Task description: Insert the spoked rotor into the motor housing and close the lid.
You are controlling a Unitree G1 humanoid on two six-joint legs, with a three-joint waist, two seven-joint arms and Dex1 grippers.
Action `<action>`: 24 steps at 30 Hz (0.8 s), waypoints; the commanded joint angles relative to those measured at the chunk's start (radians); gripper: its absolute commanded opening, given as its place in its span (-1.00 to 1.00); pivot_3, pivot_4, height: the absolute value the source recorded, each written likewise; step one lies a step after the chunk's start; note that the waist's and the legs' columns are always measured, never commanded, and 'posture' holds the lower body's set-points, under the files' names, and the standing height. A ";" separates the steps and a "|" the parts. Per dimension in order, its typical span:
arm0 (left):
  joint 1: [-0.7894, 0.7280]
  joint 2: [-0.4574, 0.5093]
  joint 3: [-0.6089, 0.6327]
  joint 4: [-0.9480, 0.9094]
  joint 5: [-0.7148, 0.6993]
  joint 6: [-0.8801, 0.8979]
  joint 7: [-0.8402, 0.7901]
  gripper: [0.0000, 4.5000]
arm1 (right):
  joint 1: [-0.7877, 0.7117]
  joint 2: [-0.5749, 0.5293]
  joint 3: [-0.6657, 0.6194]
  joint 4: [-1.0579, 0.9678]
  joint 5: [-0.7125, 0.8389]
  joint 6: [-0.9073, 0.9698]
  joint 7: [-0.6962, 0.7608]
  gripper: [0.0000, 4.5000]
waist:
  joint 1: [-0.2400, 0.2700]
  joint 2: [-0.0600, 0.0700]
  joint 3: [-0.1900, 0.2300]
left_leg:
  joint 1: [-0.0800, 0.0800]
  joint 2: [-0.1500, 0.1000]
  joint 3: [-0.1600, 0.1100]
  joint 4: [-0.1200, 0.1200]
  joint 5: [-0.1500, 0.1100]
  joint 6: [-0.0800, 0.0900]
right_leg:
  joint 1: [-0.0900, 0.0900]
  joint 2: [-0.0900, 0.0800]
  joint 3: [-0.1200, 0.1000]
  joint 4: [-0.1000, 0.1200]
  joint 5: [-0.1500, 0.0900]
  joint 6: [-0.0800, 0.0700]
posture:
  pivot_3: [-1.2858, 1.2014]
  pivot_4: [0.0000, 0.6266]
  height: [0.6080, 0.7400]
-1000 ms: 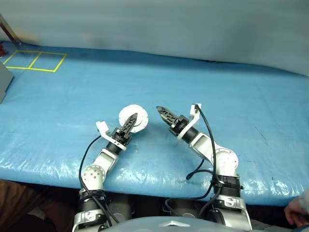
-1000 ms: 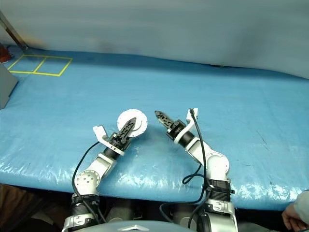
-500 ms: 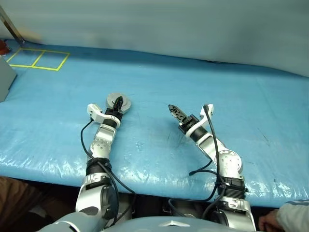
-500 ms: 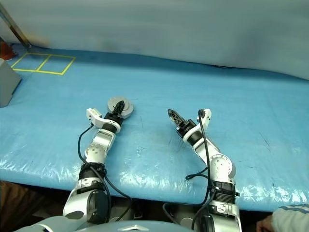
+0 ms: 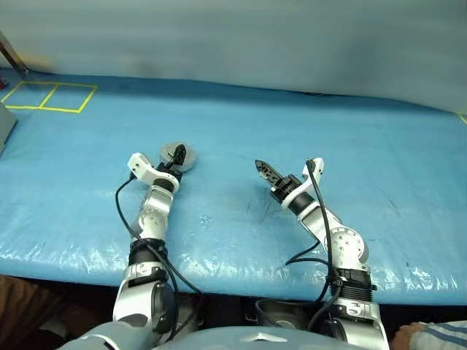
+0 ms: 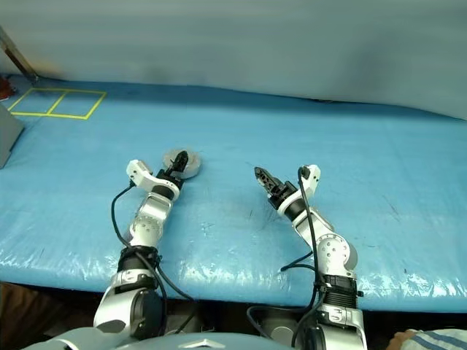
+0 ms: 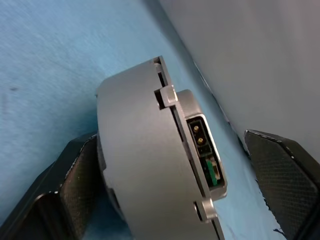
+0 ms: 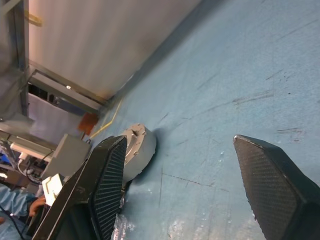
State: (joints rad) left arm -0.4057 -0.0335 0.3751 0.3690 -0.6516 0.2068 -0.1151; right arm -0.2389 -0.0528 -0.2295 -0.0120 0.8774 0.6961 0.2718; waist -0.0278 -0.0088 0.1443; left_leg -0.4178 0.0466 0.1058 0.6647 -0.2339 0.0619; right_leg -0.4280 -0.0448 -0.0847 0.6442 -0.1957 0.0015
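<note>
The motor housing point(image 5: 168, 152) lies flat on the blue sheet as a closed silver puck, left of centre. The lid point(image 7: 197, 150) sits shut against it, with a seam and a small connector showing on the rim. The spoked rotor is hidden. My left gripper point(image 5: 179, 154) straddles the housing with its jaws open. One of its fingers point(image 7: 75, 185) is close beside the puck and the other stands clear of it. My right gripper point(image 5: 261, 168) hovers open and empty to the right, well apart from the housing point(image 8: 140, 147).
The blue sheet point(image 5: 328, 131) covers the whole table up to a pale backdrop. Yellow tape squares point(image 5: 47, 97) mark the far left corner, beside a grey box point(image 5: 3, 127) at the left edge. A person's sleeve point(image 5: 438, 335) shows at the bottom right.
My left gripper carried the housing away and to the left, laid it flat on the sheet and opened its jaws. The right gripper shifted slightly to the right.
</note>
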 commanded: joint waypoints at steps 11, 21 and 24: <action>0.224 0.121 -0.244 -0.303 0.430 -0.206 0.005 0.98 | 0.015 -0.093 0.081 -0.012 -0.274 -0.176 0.033 0.58 | 0.018 0.000 0.000 | -0.002 -0.001 0.000 -0.002 0.000 -0.001 | -0.002 0.000 -0.001 -0.001 -0.001 -0.001 | 0.03 -0.52 1.00; 0.246 0.230 -0.458 -0.296 0.391 -0.259 -0.451 0.98 | 0.050 -0.266 0.123 -0.007 -0.466 -0.387 0.191 0.58 | 0.019 0.000 0.000 | -0.004 -0.001 0.001 -0.002 0.000 0.000 | -0.003 -0.004 -0.002 -0.002 -0.004 -0.006 | 0.03 -0.52 1.00; 0.251 0.257 -0.494 -0.283 0.373 -0.239 -0.554 0.98 | 0.069 -0.302 0.147 -0.002 -0.504 -0.427 0.246 0.58 | 0.016 0.001 0.000 | -0.003 0.000 0.001 -0.003 0.000 0.000 | -0.004 -0.001 -0.002 -0.001 -0.004 -0.006 | 0.03 -0.52 1.00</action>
State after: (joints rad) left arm -0.1556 0.2122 -0.1056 0.0899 -0.2605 -0.0308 -0.6221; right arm -0.1673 -0.3393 -0.0892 0.0003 0.3904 0.3044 0.4842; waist -0.0116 -0.0083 0.1446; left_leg -0.4212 0.0473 0.1063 0.6616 -0.2342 0.0617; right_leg -0.4321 -0.0453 -0.0868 0.6434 -0.1994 -0.0043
